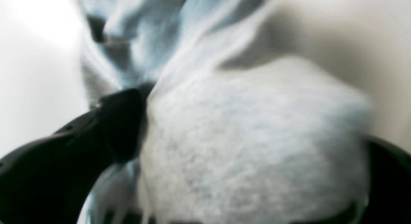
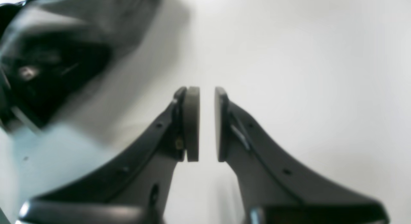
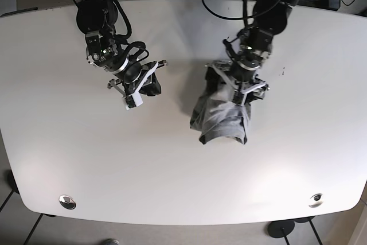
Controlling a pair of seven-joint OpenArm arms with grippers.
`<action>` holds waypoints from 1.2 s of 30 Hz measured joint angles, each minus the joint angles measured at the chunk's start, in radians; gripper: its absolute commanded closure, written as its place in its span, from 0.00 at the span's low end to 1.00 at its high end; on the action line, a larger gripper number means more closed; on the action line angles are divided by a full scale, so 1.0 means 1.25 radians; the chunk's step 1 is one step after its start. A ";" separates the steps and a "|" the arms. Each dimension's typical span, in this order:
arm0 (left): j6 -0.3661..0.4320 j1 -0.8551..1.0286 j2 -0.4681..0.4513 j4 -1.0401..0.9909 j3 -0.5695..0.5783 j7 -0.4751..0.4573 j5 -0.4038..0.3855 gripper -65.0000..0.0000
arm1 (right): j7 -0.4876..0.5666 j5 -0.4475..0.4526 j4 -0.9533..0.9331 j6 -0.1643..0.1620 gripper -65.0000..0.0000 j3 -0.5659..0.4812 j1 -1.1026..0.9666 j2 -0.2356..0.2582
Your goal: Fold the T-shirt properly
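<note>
Grey T-shirt, just one, hangs bunched in the clenched left pincer; right pincer nearly shut, empty.

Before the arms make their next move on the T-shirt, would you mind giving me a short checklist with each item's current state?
1. Left hand grips the T-shirt: ok; the left wrist view shows fabric bunched between its fingers.
2. Right hand is free: ok; its pads stand slightly apart with only bare table between them.
3. T-shirt lies flat and spread: not ok; it hangs in a crumpled bundle below the left hand.
4. Right hand is clear of the cloth: ok; in the base view it sits apart from the bundle.
5. Which part of the shirt is gripped: cannot tell; too blurred.
</note>
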 measured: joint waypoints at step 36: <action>-0.481 0.089 -0.468 -0.317 -0.524 -0.137 -0.086 0.12 | -0.001 -0.001 0.142 -0.001 0.89 0.005 -0.065 -0.009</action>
